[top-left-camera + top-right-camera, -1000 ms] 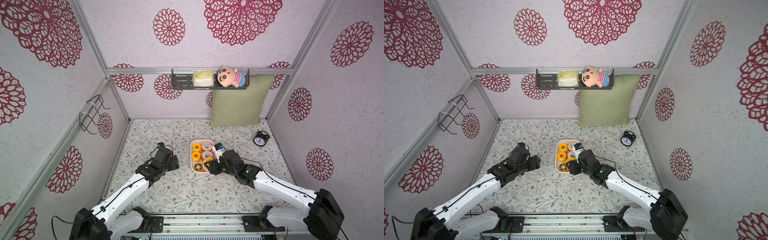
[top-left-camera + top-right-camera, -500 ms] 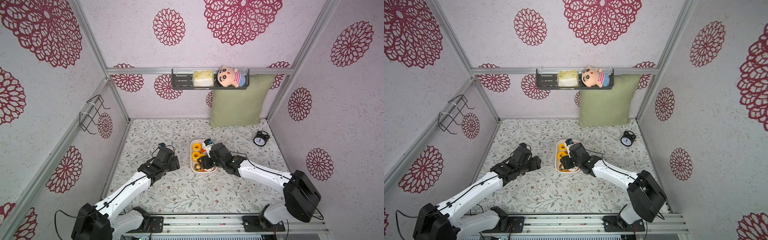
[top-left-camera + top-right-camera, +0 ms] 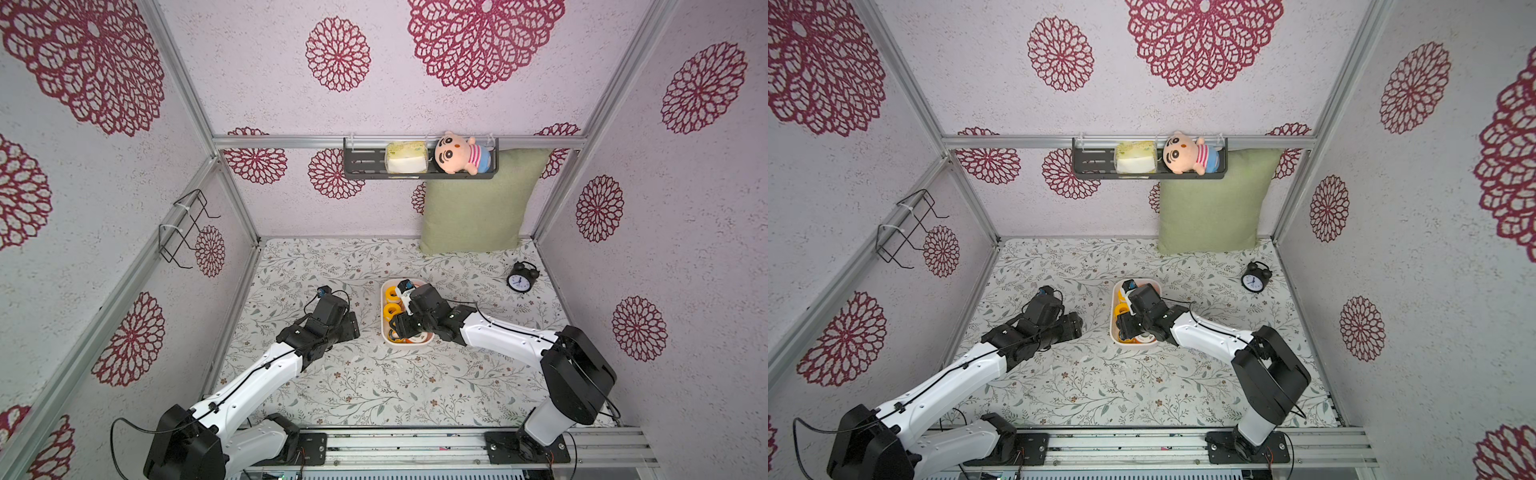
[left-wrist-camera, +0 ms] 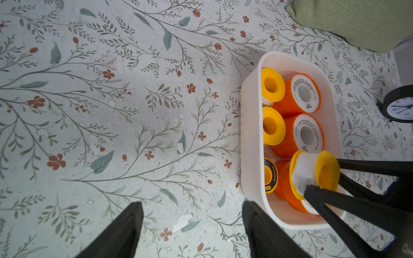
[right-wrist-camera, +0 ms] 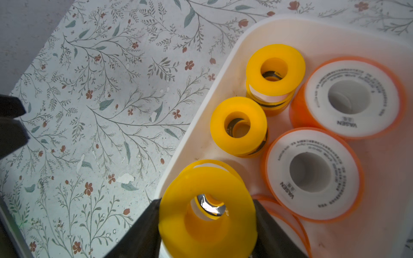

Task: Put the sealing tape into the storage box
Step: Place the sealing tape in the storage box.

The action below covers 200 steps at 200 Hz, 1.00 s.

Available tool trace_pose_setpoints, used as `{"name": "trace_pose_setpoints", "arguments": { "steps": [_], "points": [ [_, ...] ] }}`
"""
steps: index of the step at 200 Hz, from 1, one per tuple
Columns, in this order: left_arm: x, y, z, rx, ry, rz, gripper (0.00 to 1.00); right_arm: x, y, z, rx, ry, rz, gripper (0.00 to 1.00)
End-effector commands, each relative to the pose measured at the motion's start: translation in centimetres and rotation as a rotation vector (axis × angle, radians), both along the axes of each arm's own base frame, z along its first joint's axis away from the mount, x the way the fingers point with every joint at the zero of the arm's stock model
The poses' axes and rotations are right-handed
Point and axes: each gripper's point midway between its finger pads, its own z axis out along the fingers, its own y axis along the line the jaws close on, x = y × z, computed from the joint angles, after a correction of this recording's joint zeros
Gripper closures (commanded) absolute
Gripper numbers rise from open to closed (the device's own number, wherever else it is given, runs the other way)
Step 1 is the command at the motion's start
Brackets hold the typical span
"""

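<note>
The right pincer [image 5: 206, 214] is clamped on a yellow sealing tape spool [image 5: 207, 241], its jaws pressed to opposite sides of the rim. The left wrist view shows white tape wound between the spool's yellow flanges. The spool hangs over the near end of the storage box [image 4: 250, 134], above an orange one lying there; I cannot tell whether the two touch. The box stands about mid-table [image 3: 374, 395].

Two orange spools [image 5: 348, 98] lie flat along the box's right side, and each white face reads "VASEN". The ring of fine print around each face is too small to read. Along the left side sit two plain yellow spools [image 5: 274, 69], each stacked on another spool. A black-ringed spool [image 4: 269, 176] at the near left corner of the box carries lettering that cannot be read.

The left pincer [image 4: 192, 205] hovers over bare table to the left of the box, jaws wide and holding nothing.

A black alarm clock [image 4: 400, 107] with numerals on its white dial stands near the table's right edge, toward the far corner.
</note>
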Motion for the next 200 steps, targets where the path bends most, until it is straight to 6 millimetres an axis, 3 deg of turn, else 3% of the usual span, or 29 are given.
{"name": "trace_pose_setpoints", "arguments": {
  "steps": [1,200],
  "points": [
    [0.8,0.0,1.0,0.001,-0.031,0.004,0.23,0.3,0.5,0.7,-0.020,-0.030,0.016,0.39],
    [0.8,0.1,0.8,0.010,-0.028,0.005,0.23,0.3,1.5,-1.5,-0.119,-0.012,0.030,0.36]
  ]
}}
